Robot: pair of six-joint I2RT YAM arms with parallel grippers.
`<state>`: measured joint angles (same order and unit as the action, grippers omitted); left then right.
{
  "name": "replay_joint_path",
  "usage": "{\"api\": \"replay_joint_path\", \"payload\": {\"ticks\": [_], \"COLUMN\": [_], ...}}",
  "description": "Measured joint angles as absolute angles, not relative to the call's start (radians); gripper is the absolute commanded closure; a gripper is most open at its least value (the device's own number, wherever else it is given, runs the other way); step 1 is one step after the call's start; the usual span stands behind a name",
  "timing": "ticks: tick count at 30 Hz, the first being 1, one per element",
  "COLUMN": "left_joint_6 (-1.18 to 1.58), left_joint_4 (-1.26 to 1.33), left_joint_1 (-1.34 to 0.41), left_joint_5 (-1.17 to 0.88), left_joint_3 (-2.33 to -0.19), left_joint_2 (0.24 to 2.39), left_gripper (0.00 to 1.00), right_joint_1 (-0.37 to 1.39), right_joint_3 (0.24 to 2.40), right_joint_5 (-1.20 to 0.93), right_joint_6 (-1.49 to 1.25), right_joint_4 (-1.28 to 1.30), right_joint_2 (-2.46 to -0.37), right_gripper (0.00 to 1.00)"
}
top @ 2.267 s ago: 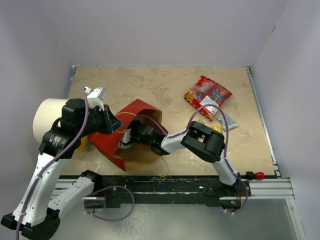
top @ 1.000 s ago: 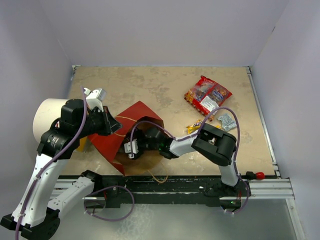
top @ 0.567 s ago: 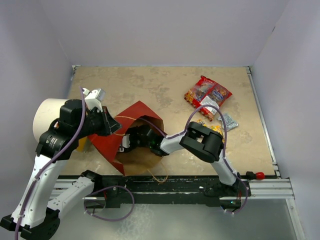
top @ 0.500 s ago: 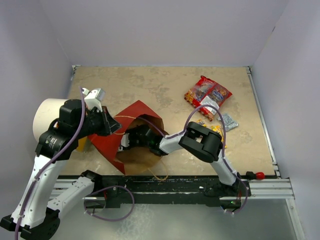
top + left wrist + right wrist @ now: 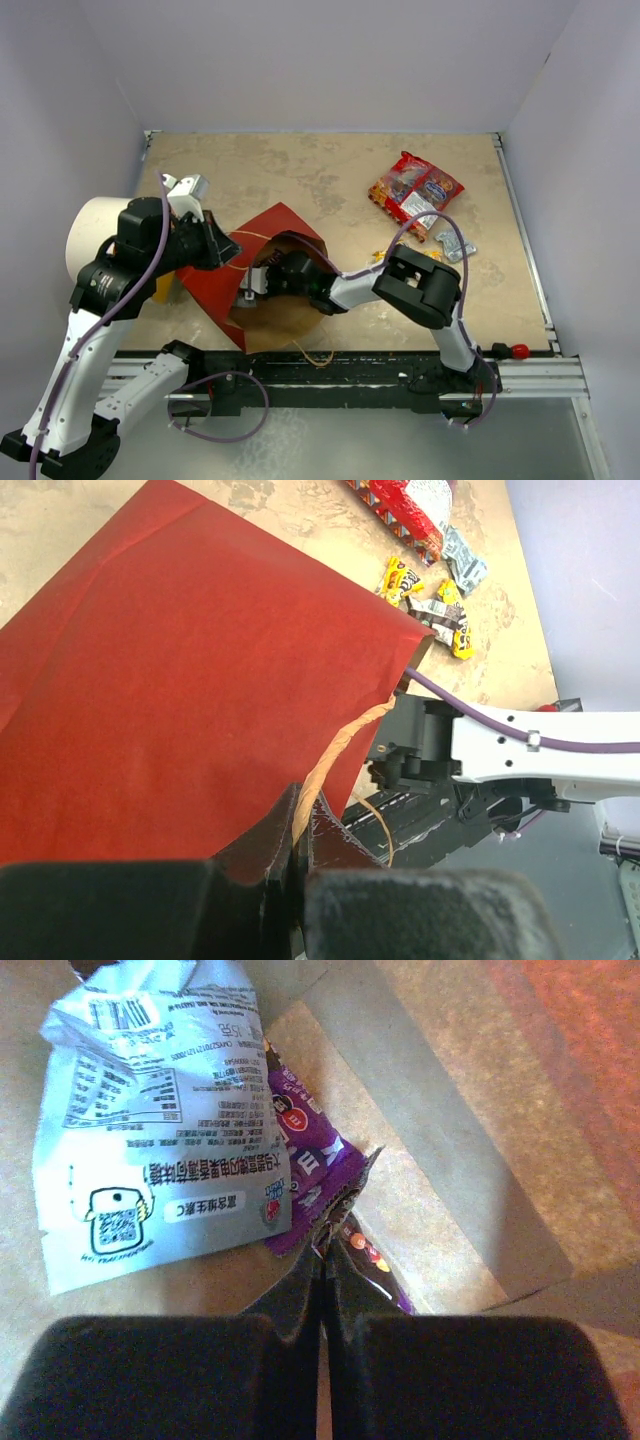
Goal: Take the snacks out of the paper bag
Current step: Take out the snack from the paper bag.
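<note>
The paper bag (image 5: 272,224), red outside and brown inside, lies on its side with its mouth toward the near edge. My left gripper (image 5: 229,250) is shut on the bag's tan string handle (image 5: 345,745) and holds the top flap (image 5: 180,680) up. My right gripper (image 5: 264,283) reaches into the bag's mouth. In the right wrist view my right gripper (image 5: 325,1245) is shut on the crimped edge of a purple candy pack (image 5: 310,1165). Beside it lies a silver-grey packet (image 5: 160,1120), with a dark pack (image 5: 368,1257) under the fingers. One red snack bag lies on the table.
A white cylinder (image 5: 92,235) stands at the left behind my left arm. Small candy packs (image 5: 430,595) and a silver packet (image 5: 455,243) lie right of the bag, close to my right arm's elbow (image 5: 420,285). A loose string handle (image 5: 318,352) lies by the near edge.
My right gripper has closed from open, now pinching the purple candy pack inside the bag. Its elbow shifted slightly right. My left gripper still holds the handle.
</note>
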<state>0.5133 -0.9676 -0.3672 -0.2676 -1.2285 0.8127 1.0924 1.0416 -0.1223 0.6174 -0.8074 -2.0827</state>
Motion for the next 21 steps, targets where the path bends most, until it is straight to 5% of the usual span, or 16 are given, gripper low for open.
{"api": "replay_joint_path", "payload": {"ticks": [21], "left_joint_6": [0.531], "left_joint_4": [-0.889], "left_joint_1": [-0.367], "left_joint_5": [-0.206], "left_joint_3": [-1.198], "left_joint_2": [0.759], "left_gripper": [1.0], "right_joint_1": [1.108], "right_joint_3": [0.698], "right_joint_5": [-0.289], "right_joint_6": [0.35], "right_joint_4": [-0.678], "right_joint_2": [-1.436], "right_gripper": [1.0]}}
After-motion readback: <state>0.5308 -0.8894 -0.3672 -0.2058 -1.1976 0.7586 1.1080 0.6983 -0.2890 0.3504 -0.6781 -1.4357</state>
